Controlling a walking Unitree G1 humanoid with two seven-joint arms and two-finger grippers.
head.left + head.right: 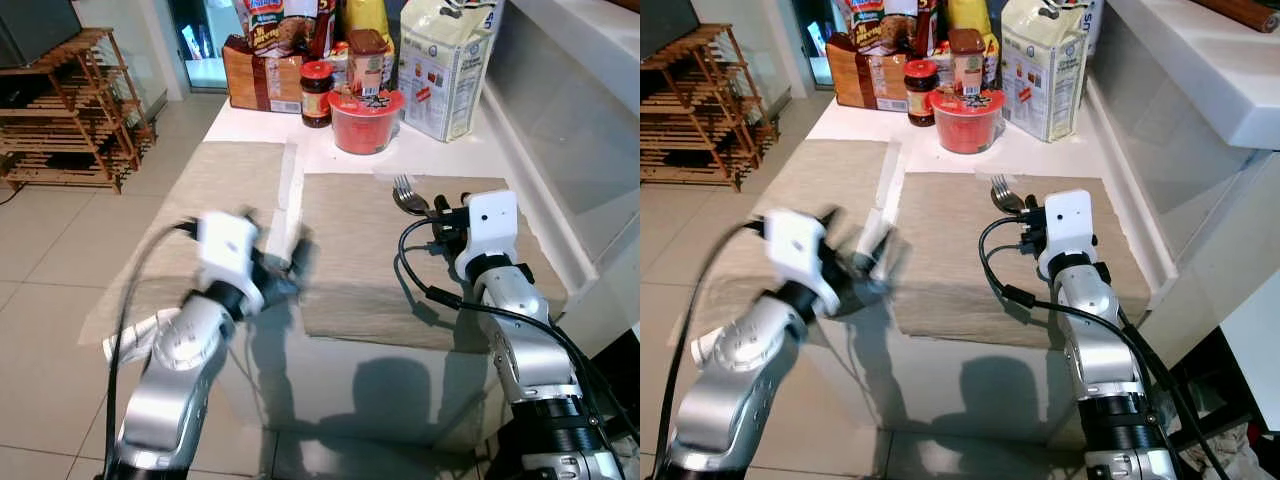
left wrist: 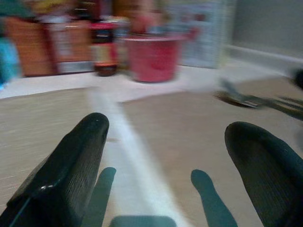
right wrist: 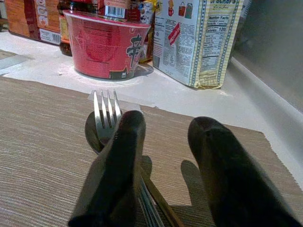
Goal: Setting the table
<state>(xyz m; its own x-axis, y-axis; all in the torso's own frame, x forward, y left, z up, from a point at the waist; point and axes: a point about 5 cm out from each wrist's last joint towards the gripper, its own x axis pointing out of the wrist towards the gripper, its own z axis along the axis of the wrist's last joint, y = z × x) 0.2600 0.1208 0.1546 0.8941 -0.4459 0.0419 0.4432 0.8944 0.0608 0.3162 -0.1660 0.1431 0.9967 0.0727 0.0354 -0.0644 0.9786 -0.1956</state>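
A metal fork [image 3: 105,111] lies on top of a spoon [image 3: 92,135] at the far edge of the right beige placemat [image 1: 350,250]. My right gripper [image 3: 163,125] is low over the handles, open, with one finger [image 3: 118,161] above the fork's neck and the handles running between and under the fingers. In the left eye view the fork [image 1: 403,188] pokes out just beyond that gripper [image 1: 440,212]. My left gripper [image 1: 295,265], motion-blurred, hovers open and holding nothing over the white gap between the two placemats, near the table's front edge.
A second placemat [image 1: 220,180] covers the table's left side. At the back stand a red noodle cup [image 1: 364,120], a jar [image 1: 316,93], boxes and a flour bag [image 1: 445,65]. A raised white counter [image 1: 560,100] borders the right. A wooden rack [image 1: 70,110] stands on the floor to the left.
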